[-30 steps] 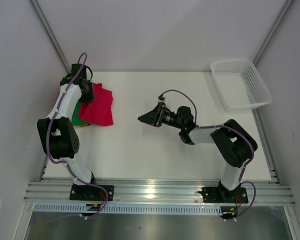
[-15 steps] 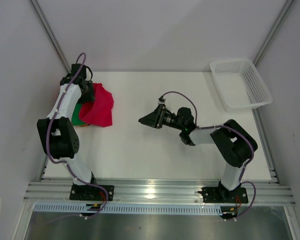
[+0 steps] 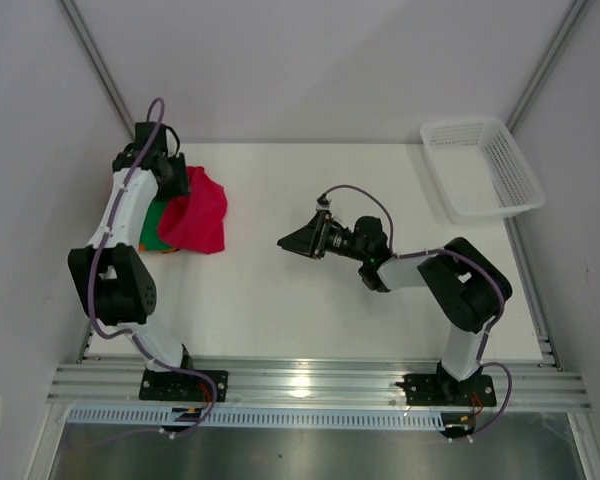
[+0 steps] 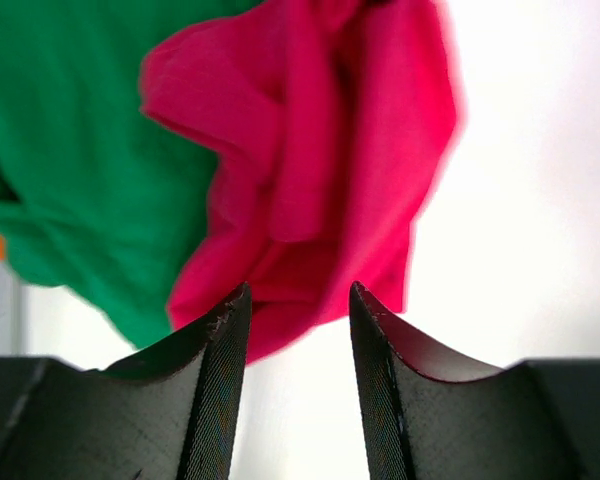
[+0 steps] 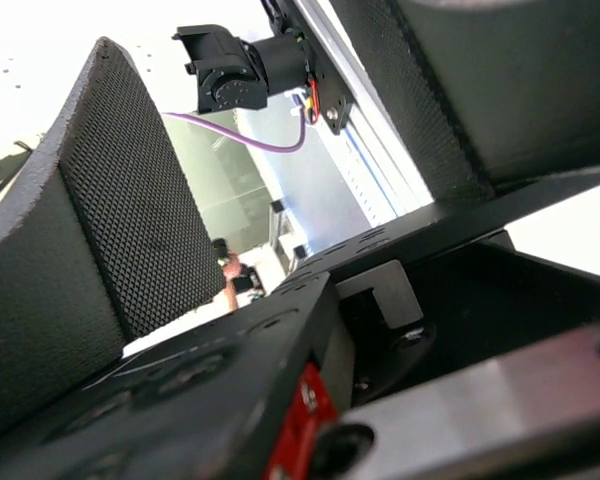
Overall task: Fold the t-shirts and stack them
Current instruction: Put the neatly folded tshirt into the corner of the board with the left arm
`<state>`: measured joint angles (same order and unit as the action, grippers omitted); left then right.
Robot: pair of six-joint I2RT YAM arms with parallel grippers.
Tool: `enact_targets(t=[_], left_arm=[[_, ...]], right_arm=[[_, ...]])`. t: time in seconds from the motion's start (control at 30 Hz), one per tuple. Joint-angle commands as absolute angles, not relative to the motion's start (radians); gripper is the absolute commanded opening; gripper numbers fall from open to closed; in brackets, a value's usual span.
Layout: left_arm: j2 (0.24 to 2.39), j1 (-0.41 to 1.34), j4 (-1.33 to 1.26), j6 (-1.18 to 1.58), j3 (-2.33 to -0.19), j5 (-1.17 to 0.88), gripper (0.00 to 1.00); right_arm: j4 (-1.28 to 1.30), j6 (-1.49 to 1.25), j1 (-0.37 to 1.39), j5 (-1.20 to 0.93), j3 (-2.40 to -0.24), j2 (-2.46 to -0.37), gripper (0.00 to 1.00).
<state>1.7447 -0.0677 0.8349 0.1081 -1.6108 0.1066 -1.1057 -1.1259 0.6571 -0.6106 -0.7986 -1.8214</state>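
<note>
Top external view: a white table (image 3: pixel 280 300) carries a white mesh basket (image 3: pixel 480 165) at its far right corner. At the far left lies a crumpled crimson t-shirt (image 3: pixel 202 215), overlapping a green t-shirt (image 3: pixel 154 226) on its left. Over their far edge hangs the left gripper (image 4: pixel 298 296), jaws apart, nothing between them. Near the table's middle the right gripper (image 3: pixel 286 240) hovers, jaws spread, empty.

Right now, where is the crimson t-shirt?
In the top view the crimson t-shirt lies at the far left of the table, partly over the green t-shirt, partly under the open left gripper.
</note>
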Motion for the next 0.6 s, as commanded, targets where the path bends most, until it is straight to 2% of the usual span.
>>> enact_targets(t=[0.0,0.17,0.57], left_arm=[[1.652,-0.069,0.779,0.136,-1.648,-0.085,0.47],[1.689,-0.039,0.755,0.156,-1.617,-0.293,0.47],[1.862,0.020,0.782,0.149,-1.526,-0.229,0.43]], right_arm=[[-1.189,-1.134,0.661,-0.614,-0.795,-1.839,0.66],[-1.200,-1.141,0.663,-0.611,-0.799,-1.858,0.66],[-1.209,-1.149,0.660,-0.607,-0.793,-1.858,0.66]])
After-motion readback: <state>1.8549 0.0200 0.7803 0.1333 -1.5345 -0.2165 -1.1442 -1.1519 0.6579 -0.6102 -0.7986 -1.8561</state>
